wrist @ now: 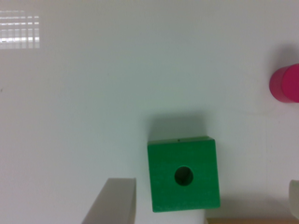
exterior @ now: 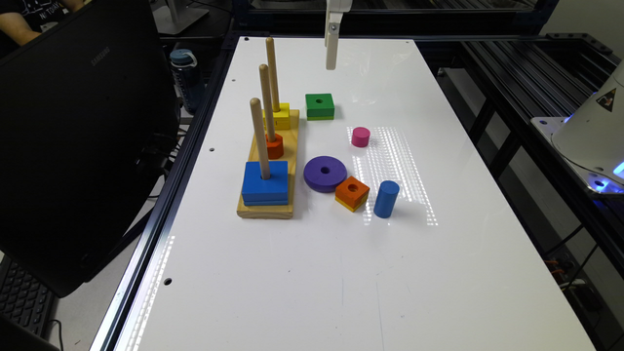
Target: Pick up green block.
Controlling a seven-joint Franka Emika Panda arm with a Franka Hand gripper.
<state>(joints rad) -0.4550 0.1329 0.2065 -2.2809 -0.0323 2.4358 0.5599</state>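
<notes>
Green block [exterior: 320, 106] flat on white table [exterior: 341, 273], just beside the peg base [exterior: 270, 195].
Gripper [exterior: 331, 53] hovers above, jaws wide and empty, block between them: likely pre-grasp alignment.

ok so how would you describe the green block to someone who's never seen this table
Start at the wooden peg board with three upright dowels on the white table. Just off its far end, beside the yellow block on the last dowel, the green block lies alone on the table. It is the only green piece: square, with a round centre hole, unlike the orange holed block nearer the purple ring.
</notes>
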